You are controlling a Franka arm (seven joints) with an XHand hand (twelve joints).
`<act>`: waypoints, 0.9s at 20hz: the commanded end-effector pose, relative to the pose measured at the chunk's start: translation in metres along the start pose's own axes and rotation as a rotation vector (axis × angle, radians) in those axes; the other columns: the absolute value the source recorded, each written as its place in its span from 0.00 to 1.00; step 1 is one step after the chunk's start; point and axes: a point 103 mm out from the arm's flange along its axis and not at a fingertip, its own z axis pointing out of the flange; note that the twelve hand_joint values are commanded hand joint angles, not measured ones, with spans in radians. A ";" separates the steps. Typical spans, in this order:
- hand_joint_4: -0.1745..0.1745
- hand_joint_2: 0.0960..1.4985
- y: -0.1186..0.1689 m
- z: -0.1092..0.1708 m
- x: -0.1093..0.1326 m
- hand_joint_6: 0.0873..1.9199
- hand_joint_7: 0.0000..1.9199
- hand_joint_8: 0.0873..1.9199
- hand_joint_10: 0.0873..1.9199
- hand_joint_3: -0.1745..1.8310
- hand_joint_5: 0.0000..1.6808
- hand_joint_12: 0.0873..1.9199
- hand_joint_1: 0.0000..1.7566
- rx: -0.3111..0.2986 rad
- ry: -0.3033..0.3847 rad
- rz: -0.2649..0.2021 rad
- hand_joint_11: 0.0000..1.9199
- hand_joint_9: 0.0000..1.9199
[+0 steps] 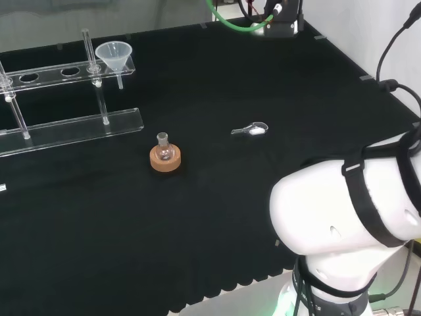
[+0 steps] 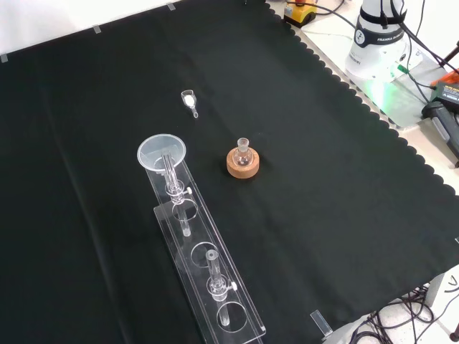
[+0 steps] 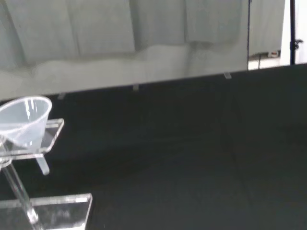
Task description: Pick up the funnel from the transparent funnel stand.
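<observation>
One funnel (image 1: 114, 54) — clear, cone up — sits in the end hole of the transparent funnel stand (image 1: 72, 125); its stem hangs through the upper shelf. In the head view this is the stand's right end, at the far left of the bench (image 1: 217, 217); in the front view it is the stand's upper end, left of centre. The wrist view has the same funnel (image 3: 25, 120) seated at the shelf's end, stem below the shelf.

Stand: one piece, two clear plates, upper one carried on two upright rods. Front view counts four holes in the upper plate; one taken by the funnel.

One small round-bottomed flask (image 1: 164, 151) on one cork ring (image 1: 165, 160), just in front of the stand in the head view, apart from it. Contents cannot be told.

One small clear scoop (image 1: 252, 130) lying flat on the cloth, right of the flask in the head view, well apart from both flask and stand.

Arm's white link (image 1: 342, 217) at the head view's lower right, its base (image 2: 379, 39) at the front view's upper right — state of the hand cannot be told.
</observation>
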 end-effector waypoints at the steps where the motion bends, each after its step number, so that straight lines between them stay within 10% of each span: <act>1: 0.32 0.57 0.033 0.036 0.008 0.00 0.01 0.00 0.04 0.25 0.06 0.60 0.07 -0.055 0.067 -0.040 0.00 0.00; 18: 0.30 0.54 0.167 0.131 0.139 0.00 0.02 0.00 0.05 0.22 0.06 0.60 0.11 0.072 0.093 -0.100 0.00 0.00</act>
